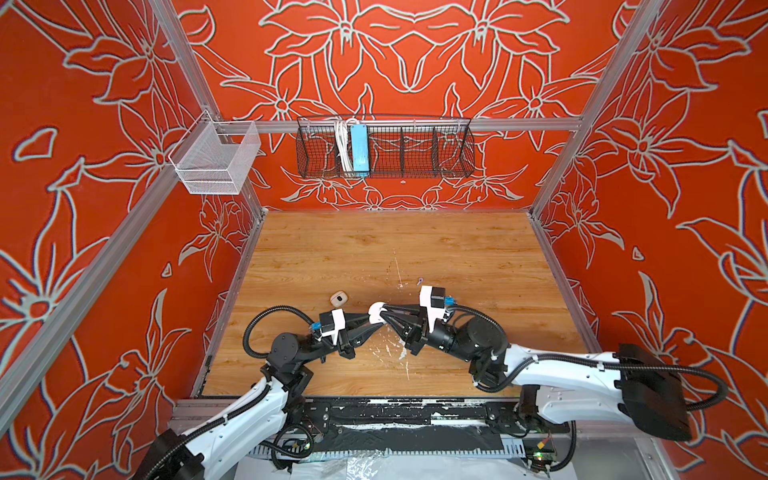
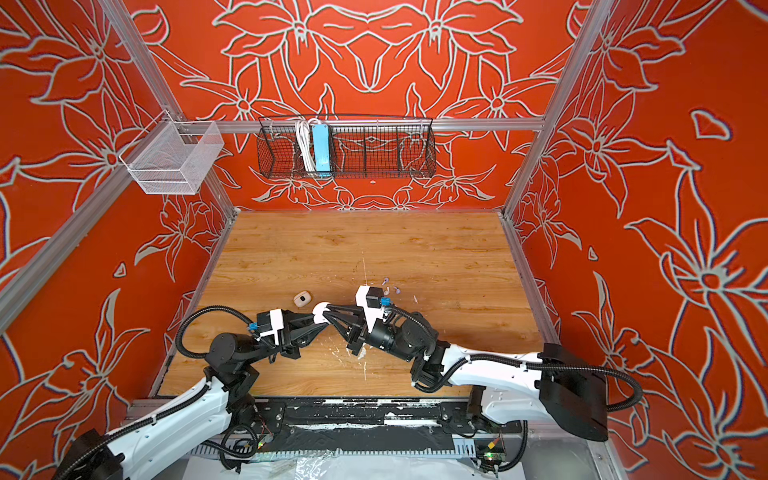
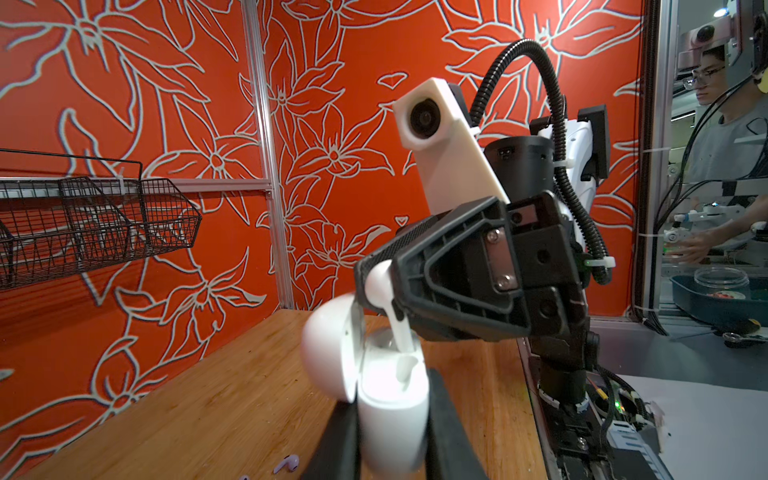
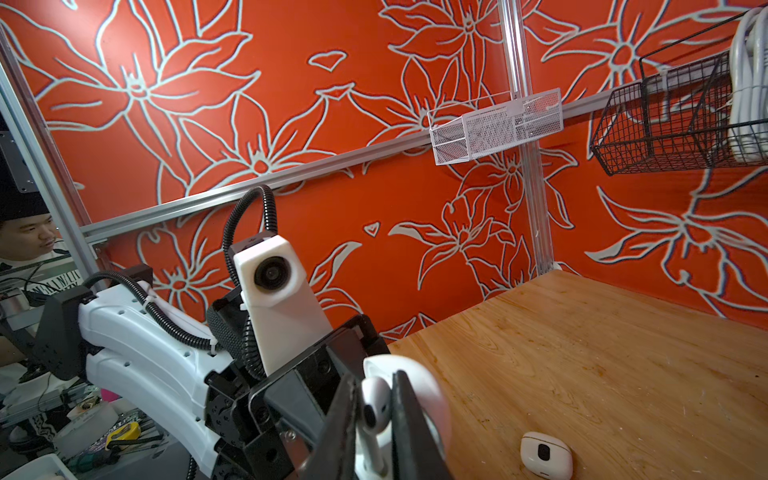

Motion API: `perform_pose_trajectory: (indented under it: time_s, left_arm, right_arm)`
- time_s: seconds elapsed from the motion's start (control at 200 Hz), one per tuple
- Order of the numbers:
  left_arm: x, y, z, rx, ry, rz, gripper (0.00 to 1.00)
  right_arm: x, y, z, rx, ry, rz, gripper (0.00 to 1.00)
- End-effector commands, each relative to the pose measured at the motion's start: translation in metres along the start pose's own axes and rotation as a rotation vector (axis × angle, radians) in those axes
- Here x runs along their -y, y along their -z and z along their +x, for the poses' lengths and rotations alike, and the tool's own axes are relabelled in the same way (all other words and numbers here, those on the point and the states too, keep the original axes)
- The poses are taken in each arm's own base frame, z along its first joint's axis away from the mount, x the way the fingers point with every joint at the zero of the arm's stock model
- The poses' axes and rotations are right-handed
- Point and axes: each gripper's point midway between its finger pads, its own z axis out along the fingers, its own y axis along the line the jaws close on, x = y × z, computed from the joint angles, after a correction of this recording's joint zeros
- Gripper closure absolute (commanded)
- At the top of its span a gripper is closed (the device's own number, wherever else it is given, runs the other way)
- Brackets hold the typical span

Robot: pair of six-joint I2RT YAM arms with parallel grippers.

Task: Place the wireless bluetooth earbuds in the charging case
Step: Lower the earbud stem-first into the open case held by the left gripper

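White earbud [image 4: 373,405] pinched by its rounded head between the closed jaws of the right gripper [image 1: 385,313], stem pointing down. Its stem tip meets a socket in the open top of the white charging case [image 3: 392,409], seen from the left wrist; whether it is fully seated cannot be told. The left gripper [image 1: 368,322] has its jaws clamped on the two sides of the case body and holds it upright above the wooden table [image 1: 374,249], with the lid [image 3: 328,357] flipped open to one side. In both top views the two grippers meet tip to tip near the middle of the table, toward its front edge, the left arm reaching in from the left and the right arm from the right. A second, cream case [image 1: 338,298] lies closed on the table just behind the left gripper, apart from it. A few lavender earbuds [image 2: 385,281] lie loose on the wood just behind the right wrist camera, and one more [image 3: 286,463] shows on the table in the left wrist view beside the left gripper's finger.
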Motion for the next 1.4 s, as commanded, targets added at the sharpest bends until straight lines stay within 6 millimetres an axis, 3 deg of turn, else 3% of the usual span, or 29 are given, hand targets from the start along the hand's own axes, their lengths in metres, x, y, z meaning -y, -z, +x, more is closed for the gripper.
perform_pose_trajectory:
  time_s: [0.0, 0.5, 0.876, 1.056, 1.396]
  left_arm:
    - [0.002, 0.002, -0.008, 0.037, -0.015, -0.009, 1.00]
    - [0.000, 0.007, -0.010, 0.052, -0.030, -0.044, 1.00]
    - [0.004, 0.006, -0.012, 0.049, -0.038, -0.020, 1.00]
    - [0.005, 0.005, -0.012, 0.042, -0.039, -0.011, 1.00]
    - [0.005, 0.005, -0.011, 0.035, -0.042, -0.011, 1.00]
  right_arm:
    - [-0.002, 0.001, 0.002, 0.007, -0.014, -0.011, 0.86]
    - [0.004, 0.005, 0.018, 0.000, -0.107, 0.023, 0.86]
    - [0.013, 0.009, 0.027, -0.032, -0.077, 0.071, 0.85]
    - [0.016, 0.012, 0.030, -0.053, -0.060, 0.093, 0.73]
    - [0.020, 0.024, 0.018, -0.036, -0.018, 0.136, 0.60]
